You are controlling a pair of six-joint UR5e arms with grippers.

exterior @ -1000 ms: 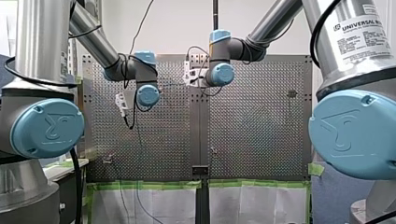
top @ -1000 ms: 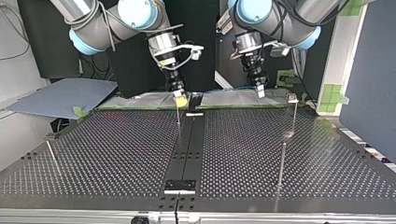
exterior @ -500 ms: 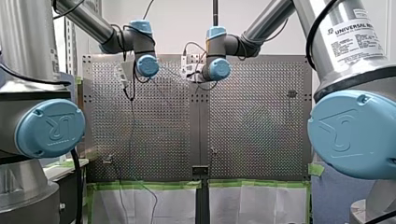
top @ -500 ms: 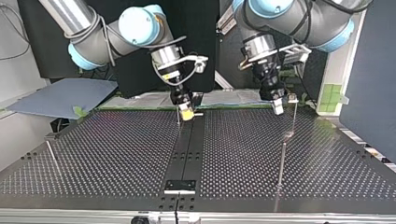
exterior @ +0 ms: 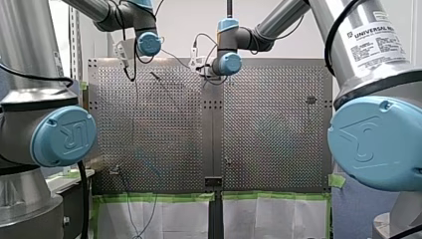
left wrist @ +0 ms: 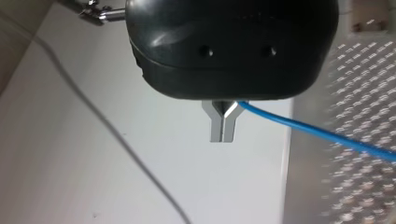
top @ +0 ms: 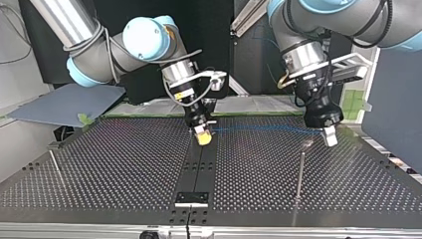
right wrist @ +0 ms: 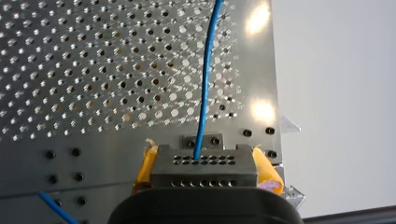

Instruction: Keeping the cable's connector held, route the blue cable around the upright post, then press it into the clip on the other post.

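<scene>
In the right wrist view, my right gripper (right wrist: 204, 170) is shut with its yellow pads on the grey connector (right wrist: 204, 164). The blue cable (right wrist: 205, 84) runs straight out of the connector. In the top view that gripper (top: 202, 136) hangs over the table's black centre strip. The blue cable (top: 263, 130) stretches taut across to my left gripper (top: 329, 135) at the view's right. In the left wrist view, the metal fingers (left wrist: 223, 127) are pressed together with the cable (left wrist: 322, 134) leaving sideways from their base. A thin post (top: 299, 172) stands just nearer the camera than my left gripper.
Another thin post (top: 55, 167) stands near the top view's left edge of the perforated table (top: 124, 169). A small bracket (top: 191, 199) sits on the centre strip at the near edge. A grey board (top: 64, 102) lies beyond the table at the far left.
In the top view both grippers have come toward the camera, my left one also further right. The blue cable now shows stretched between them.
</scene>
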